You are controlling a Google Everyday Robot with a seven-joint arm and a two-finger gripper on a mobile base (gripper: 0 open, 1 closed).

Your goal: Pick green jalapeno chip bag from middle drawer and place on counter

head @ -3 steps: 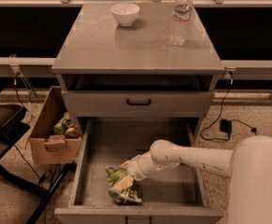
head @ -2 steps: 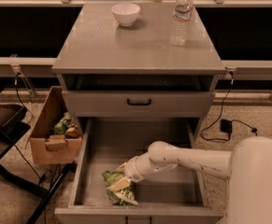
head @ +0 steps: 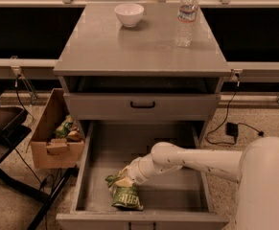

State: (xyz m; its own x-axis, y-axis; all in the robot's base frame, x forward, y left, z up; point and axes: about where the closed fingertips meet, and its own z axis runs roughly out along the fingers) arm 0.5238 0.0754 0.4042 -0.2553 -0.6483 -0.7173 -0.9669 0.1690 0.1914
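One crinkled green jalapeno chip bag with white lettering (head: 125, 196): lies on the floor of the wide grey box-shaped middle drawer (head: 170, 196), toward its front left, not yet lifted
One end effector (head: 127, 176) on the white arm: down inside the drawer, touching the bag's upper end; it is clamped on the bag. Risk, as judged: a hold on the crinkled top edge alone may slip during the lift and drop the bag back into the drawer
One closed grey drawer front with curved black handle (head: 142, 104): stands above the rear of the open drawer; a rise taken close beneath it could snag bag or arm
One open brown cardboard box (head: 48, 150): on the ground left of the drawer
One smooth grey table (head: 129, 47): top of the cabinet, the destination
One clear plastic water bottle (head: 186, 18) and one small white bowl (head: 129, 14): standing toward the far edge; a careless placing sweep could topple the bottle, so the bare near half is judged safer
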